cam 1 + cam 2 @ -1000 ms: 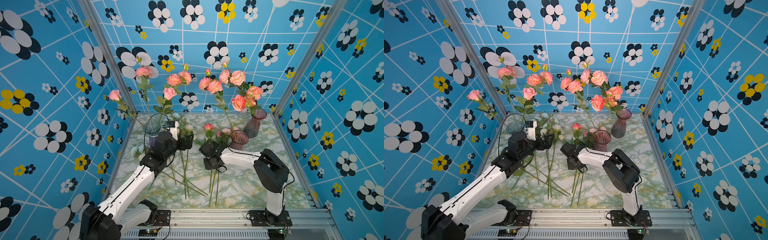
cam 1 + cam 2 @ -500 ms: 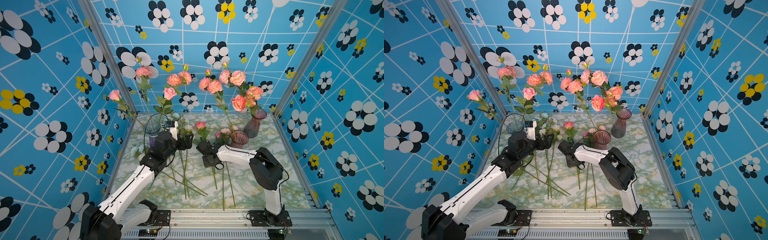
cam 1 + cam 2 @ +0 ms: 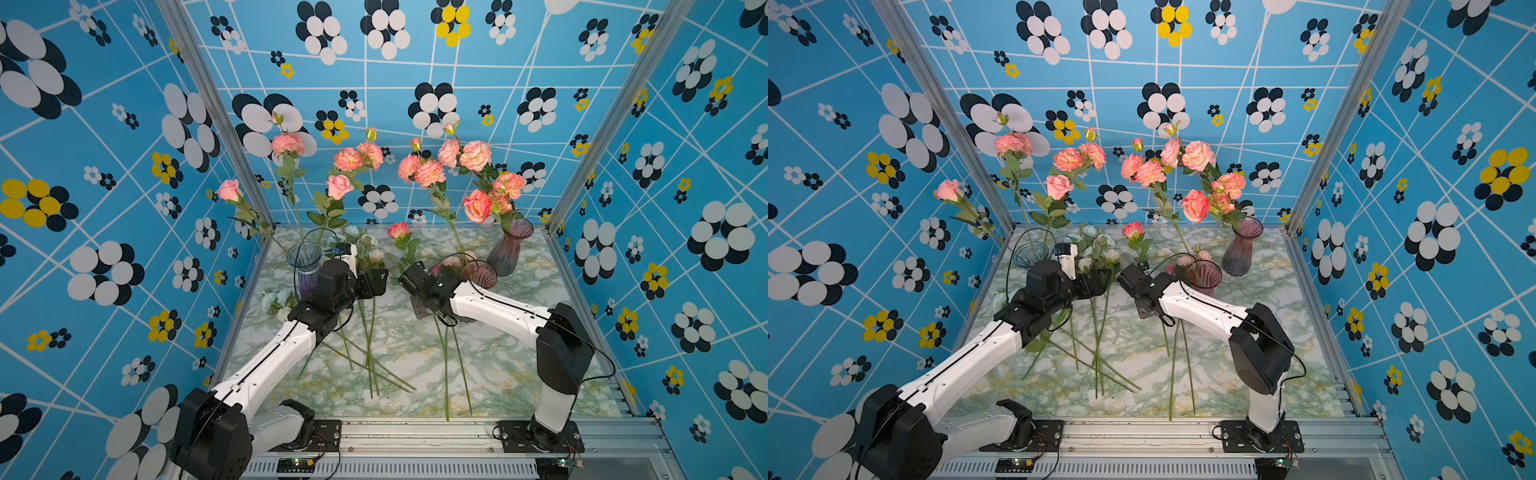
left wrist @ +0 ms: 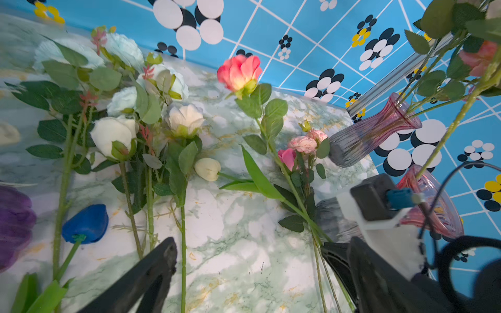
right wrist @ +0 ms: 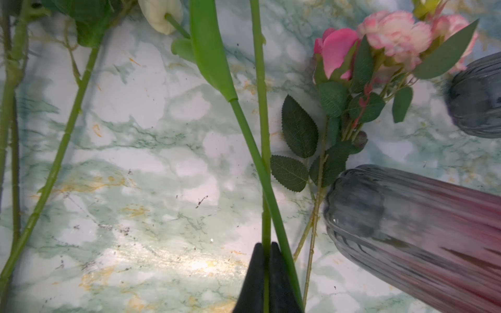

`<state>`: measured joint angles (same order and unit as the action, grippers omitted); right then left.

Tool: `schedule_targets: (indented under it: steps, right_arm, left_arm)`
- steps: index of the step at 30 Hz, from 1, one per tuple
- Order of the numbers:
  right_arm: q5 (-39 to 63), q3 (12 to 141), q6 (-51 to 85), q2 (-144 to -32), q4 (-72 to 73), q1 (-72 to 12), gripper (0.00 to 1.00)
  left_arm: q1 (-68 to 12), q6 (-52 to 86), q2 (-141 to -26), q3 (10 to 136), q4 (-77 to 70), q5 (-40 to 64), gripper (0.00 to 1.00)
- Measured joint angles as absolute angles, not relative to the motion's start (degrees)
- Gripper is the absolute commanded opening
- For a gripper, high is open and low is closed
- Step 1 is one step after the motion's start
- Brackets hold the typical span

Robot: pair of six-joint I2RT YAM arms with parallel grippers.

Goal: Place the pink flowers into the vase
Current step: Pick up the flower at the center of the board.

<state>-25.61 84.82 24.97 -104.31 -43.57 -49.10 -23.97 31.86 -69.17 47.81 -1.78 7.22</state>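
My right gripper (image 5: pixel 266 247) is shut on the thin green stem of a pink flower (image 3: pixel 398 230). Its bloom stands tilted above the marble table (image 3: pixel 519 374), seen too in the left wrist view as a pink flower (image 4: pixel 240 71). The stem's tail trails toward the front edge. Just right of that gripper (image 3: pixel 405 277) stands a short pink-purple vase (image 3: pixel 479 274) holding one stem. A small cluster of pink flowers (image 5: pixel 390 29) lies beside that vase. My left gripper (image 4: pixel 249 258) hangs open over white-flower stems, holding nothing.
A taller purple vase (image 3: pixel 509 249) at the back right and a clear blue vase (image 3: pixel 304 257) at the back left hold pink blooms. White flowers (image 4: pixel 113 134), a blue flower (image 4: pixel 86 223) and loose stems (image 3: pixel 370 357) lie under the left arm.
The right gripper has shut on the pink flower's stem and raised it, so the bloom now stands higher and further back-left. The left arm has sunk a little and stayed open.
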Motion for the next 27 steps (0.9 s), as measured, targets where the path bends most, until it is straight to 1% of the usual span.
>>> schedule_targets:
  steps: [11, 22, 25, 27]
  right_arm:
    - [-22.37, 84.82, 22.41, -97.67, -43.09, -49.10, 0.00]
    - [-18.94, 84.84, 20.25, -92.95, -41.12, -49.10, 0.00]
    - [-18.72, 84.82, 19.90, -92.68, -40.77, -49.10, 0.00]
    - [-18.63, 84.82, 19.68, -92.29, -40.47, -49.10, 0.00]
  left_arm:
    - [-23.97, 38.61, -81.95, 48.51, -10.87, 14.70, 0.98]
    - [-26.24, 40.27, -88.75, 57.34, -18.31, 18.09, 0.96]
    - [-26.50, 40.97, -90.61, 58.98, -19.77, 18.63, 0.93]
    - [-26.50, 41.56, -92.03, 59.88, -20.49, 18.74, 0.89]
